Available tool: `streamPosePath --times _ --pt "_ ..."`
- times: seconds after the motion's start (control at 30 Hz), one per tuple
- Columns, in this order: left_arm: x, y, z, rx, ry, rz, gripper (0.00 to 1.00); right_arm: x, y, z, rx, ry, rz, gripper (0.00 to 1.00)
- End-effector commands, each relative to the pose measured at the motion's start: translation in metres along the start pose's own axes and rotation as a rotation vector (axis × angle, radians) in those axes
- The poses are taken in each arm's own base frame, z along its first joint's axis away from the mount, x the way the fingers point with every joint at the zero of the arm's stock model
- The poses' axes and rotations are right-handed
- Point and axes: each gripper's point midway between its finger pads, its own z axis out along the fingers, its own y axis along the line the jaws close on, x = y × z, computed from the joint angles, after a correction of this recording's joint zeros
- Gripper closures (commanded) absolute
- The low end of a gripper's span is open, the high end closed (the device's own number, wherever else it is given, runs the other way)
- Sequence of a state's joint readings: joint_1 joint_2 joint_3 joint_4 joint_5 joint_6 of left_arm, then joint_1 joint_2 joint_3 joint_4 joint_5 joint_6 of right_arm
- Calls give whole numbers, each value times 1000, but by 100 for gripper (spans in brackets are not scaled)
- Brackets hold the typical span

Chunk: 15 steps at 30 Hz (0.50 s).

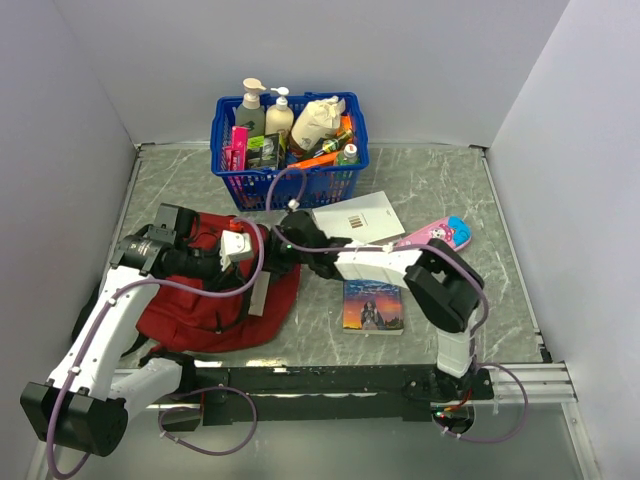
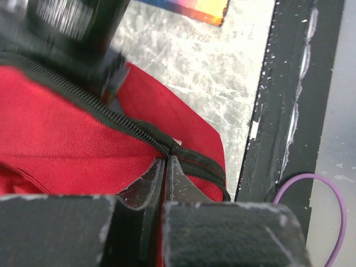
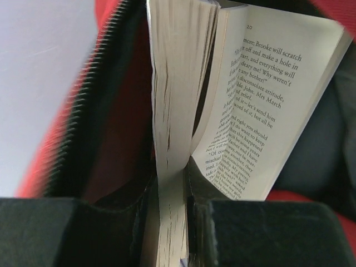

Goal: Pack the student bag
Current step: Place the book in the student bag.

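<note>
Marbled grey surface (image 1: 500,280), walled on three sides; free room at right.
Student bag (image 1: 215,305) lies front-left, near the edge. Left end effector (image 2: 167,167) clenched on its zipper rim; right arm (image 1: 400,262) reaches across leftward, right end effector (image 3: 172,186) grasping an open book (image 3: 261,83) at the bag's mouth.

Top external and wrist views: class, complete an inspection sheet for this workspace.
Surface: grey marbled table.
Job's things: red student bag lies at left, mouth unzipped; open book stands in its mouth.
Clutter: blue basket of bottles at far edge; white card, pink case, picture book lie on the table.
Hands: left hand shut on the bag's zipper edge; right hand shut on the open book.
Cables: purple cables run along both arms.
Surroundings: plain white walls.
</note>
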<state>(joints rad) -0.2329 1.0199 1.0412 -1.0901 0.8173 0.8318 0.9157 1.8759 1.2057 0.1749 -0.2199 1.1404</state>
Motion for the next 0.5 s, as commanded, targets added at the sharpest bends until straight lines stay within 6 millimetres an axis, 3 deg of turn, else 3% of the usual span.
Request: streamPosePath --times 0.0,0.07,0.17,0.4,0.43,0.47 --pt "-30 -20 -6 88 -125 86 99 -20 67 11 -109 -139 -22 100" --pt "-30 -21 -5 93 -130 85 99 -22 78 14 -136 -168 -18 100" --pt "-30 -22 -4 98 -132 91 99 -23 79 24 -136 -170 9 100" --pt "-28 -23 -4 106 -133 97 99 -10 60 60 -50 -135 48 100" --pt "-27 -23 -3 108 -131 95 99 -10 63 62 -67 -136 48 98" --pt "-26 -23 -3 108 -131 94 99 -8 64 64 -75 -129 46 88"
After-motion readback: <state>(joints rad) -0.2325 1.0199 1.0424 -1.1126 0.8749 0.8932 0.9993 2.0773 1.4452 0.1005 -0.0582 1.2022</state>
